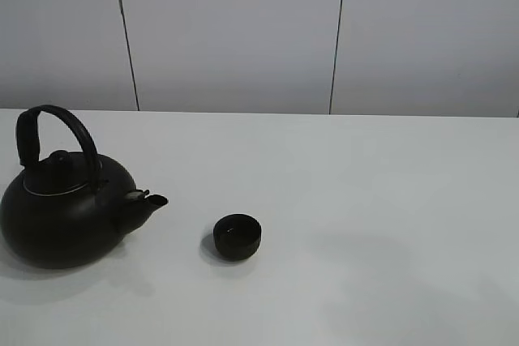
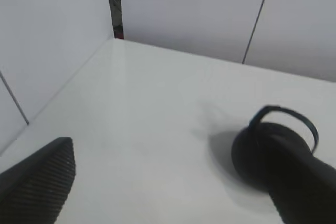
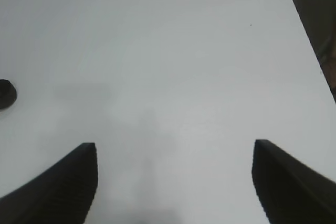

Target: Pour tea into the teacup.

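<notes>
The teacup (image 1: 238,236), small, round and black, stands upright near the middle of the white table (image 1: 381,176). It also shows in the right wrist view (image 3: 6,94), far from the fingers. The big black kettle (image 1: 66,204) with an arched handle stands to its left, spout pointing at the cup. It shows in the left wrist view (image 2: 249,156) too. No tea stream is visible. My left gripper (image 2: 173,192) is open and empty. My right gripper (image 3: 173,182) is open and empty above bare table. Neither gripper shows in the exterior view.
Grey wall panels (image 1: 243,30) rise behind the table's back edge. A wall (image 2: 47,40) also runs along the table's side near the kettle. The table's rounded corner and side edge (image 3: 307,40) show in the right wrist view.
</notes>
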You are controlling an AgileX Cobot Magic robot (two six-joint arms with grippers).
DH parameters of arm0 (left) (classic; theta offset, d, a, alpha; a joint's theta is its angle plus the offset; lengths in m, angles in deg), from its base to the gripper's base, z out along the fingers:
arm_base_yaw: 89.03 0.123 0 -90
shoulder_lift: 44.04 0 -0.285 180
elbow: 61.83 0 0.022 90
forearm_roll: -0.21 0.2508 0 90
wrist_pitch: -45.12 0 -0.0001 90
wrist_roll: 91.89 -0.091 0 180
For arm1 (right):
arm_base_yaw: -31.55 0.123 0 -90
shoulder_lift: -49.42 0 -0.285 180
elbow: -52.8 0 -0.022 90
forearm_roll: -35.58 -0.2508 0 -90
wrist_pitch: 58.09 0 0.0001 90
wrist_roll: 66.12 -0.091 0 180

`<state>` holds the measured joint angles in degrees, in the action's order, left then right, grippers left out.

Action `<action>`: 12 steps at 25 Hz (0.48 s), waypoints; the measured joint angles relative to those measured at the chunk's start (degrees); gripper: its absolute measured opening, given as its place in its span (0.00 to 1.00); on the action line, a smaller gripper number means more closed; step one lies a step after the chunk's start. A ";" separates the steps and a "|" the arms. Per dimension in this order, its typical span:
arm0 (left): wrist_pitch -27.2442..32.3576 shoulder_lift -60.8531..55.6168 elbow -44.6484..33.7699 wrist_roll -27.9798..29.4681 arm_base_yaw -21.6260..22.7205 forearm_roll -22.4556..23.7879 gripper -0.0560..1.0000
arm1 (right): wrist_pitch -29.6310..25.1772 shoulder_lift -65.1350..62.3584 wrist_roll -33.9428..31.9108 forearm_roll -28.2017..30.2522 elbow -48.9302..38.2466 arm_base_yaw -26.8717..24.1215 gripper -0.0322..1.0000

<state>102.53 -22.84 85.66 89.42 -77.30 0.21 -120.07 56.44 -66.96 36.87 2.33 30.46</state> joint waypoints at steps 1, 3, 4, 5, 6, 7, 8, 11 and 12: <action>3.25 -2.65 -0.63 -0.60 -0.05 -0.69 0.71 | 0.00 0.00 0.00 0.00 0.00 0.00 0.57; 7.62 -7.10 -2.65 -1.71 -0.05 -2.39 0.71 | 0.00 0.00 0.00 0.00 0.00 0.00 0.57; 9.35 -8.70 -4.12 -1.89 -0.05 -3.16 0.71 | 0.00 0.00 0.00 0.00 0.00 0.00 0.57; 10.46 -10.44 -5.77 -2.01 -0.05 -3.71 0.71 | 0.00 0.00 0.00 0.00 0.00 0.00 0.57; 10.92 -12.05 -7.26 -2.13 -0.05 -3.87 0.71 | 0.00 0.00 0.00 0.00 0.00 0.00 0.57; 11.33 -13.42 -9.11 -2.56 -0.05 -3.87 0.71 | 0.00 0.00 0.00 0.00 0.00 0.00 0.57; 11.65 -14.07 -10.90 -3.20 -0.05 -3.87 0.71 | 0.00 0.00 0.00 0.00 0.00 0.00 0.57; 11.55 -14.36 -14.71 -5.78 -0.05 -3.87 0.71 | 0.00 0.00 0.00 0.00 0.00 0.00 0.57; 11.30 -14.36 -15.13 -6.39 -0.05 -3.99 0.71 | 0.00 0.00 0.00 0.00 0.00 0.00 0.57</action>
<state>113.83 -37.20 70.53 83.03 -77.35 -3.78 -120.07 56.44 -66.96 36.87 2.33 30.46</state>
